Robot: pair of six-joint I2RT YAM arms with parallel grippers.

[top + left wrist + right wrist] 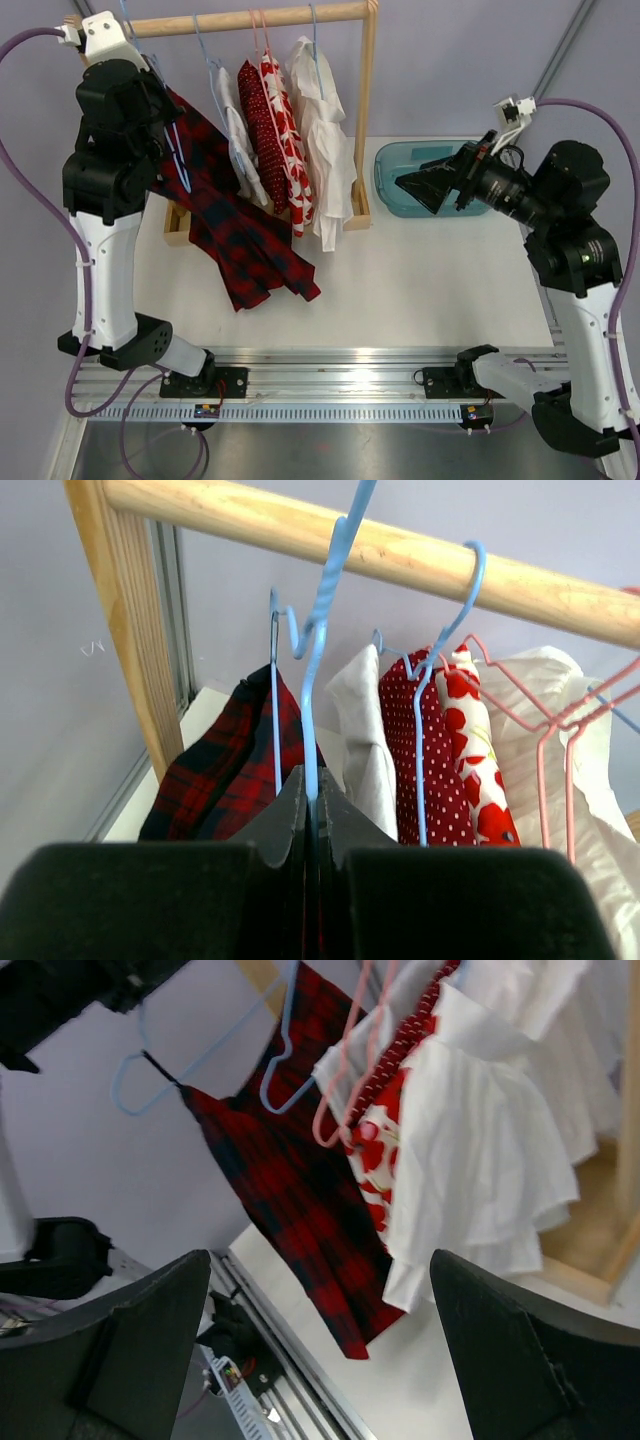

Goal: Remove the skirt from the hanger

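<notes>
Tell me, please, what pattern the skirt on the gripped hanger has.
The skirt is red-and-dark plaid, clearest in the top external view.

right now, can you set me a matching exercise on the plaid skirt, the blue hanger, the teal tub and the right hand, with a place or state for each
Column one:
1 red and black plaid skirt
2 light blue wire hanger
3 teal plastic tub
4 right hand

Column two:
a open, holding nothing
b on the table, right of the wooden rack
c pinched in the shut left hand
d hanging from the hanger, slanting down

Pairs: 1-d, 2-c, 3-b, 4-a
</notes>
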